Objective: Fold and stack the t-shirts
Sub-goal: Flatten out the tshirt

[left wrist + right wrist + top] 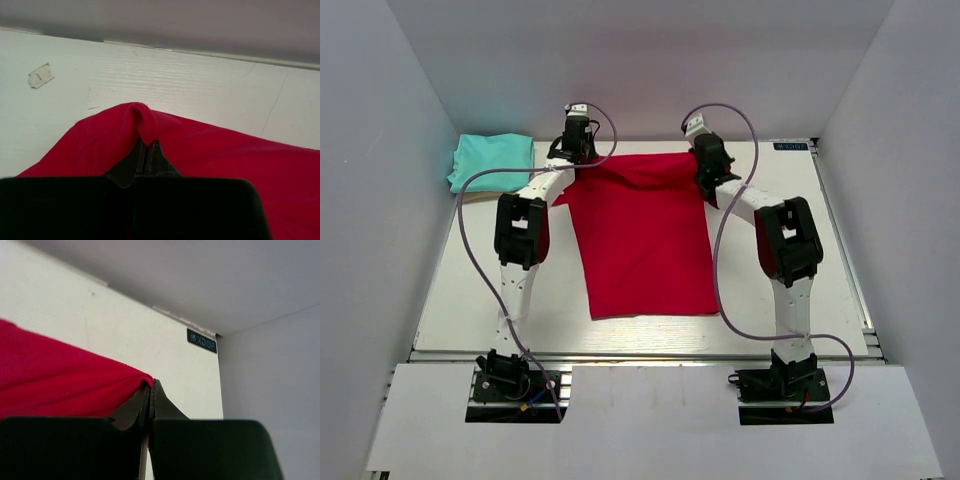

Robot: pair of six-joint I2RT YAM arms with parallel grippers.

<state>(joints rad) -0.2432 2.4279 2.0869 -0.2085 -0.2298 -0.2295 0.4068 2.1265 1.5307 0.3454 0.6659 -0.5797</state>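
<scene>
Corners of red t-shirt (640, 240) pinched by left gripper (146, 145), right gripper (151, 385); teal t-shirt (490, 160) apart, far-left.

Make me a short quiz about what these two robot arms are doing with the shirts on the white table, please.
1. True or false: the bright red cloth t-shirt lies stacked on the light teal folded cloth t-shirt.
2. What is the left gripper pinching? A) nothing B) the red shirt's far edge C) the teal shirt
3. Fill in: the right gripper is shut on the ____ shirt.

Key:
1. False. They lie apart, with the teal one at the far left corner of the white table.
2. B
3. red
</scene>
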